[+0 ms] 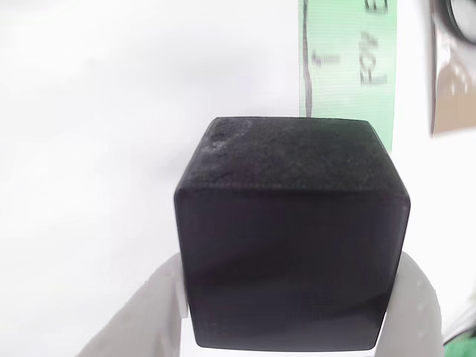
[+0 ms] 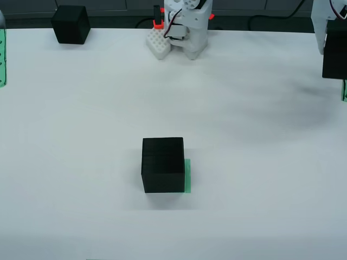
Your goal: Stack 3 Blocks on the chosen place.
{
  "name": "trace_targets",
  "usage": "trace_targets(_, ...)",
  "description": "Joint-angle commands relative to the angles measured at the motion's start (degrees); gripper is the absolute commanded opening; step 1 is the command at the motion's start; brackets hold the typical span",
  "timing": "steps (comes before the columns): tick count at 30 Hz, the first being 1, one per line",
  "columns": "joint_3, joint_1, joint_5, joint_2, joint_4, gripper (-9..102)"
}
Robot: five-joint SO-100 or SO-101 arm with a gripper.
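In the view that rides on the gripper, a matte black block (image 1: 290,230) sits close up between two white fingers (image 1: 149,305), and my gripper (image 1: 290,297) is shut on it. The view from above shows that gripper (image 2: 332,38) at the far right edge, holding the block (image 2: 335,57) above the table. A second block (image 2: 162,164) rests in the middle of the table on the chosen place (image 2: 187,176), whose green stripes peek out along the block's right side. A third block (image 2: 70,24) stands at the back left.
A long green striped strip (image 1: 349,67) with lettering lies just behind the held block; the view from above shows it at the right edge (image 2: 344,89). Another green strip (image 2: 2,57) lies at the left edge. The arm's white base (image 2: 187,27) stands at the back centre.
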Motion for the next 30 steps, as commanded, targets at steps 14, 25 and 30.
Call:
trace_targets(14, 10.4, 32.3, -18.6, 19.1, -0.2, 18)
trace_targets(25, 11.8, 48.2, -30.4, 21.5, -1.6, 18)
trace_targets(30, 7.8, 58.4, -29.0, 18.5, -1.4, 18)
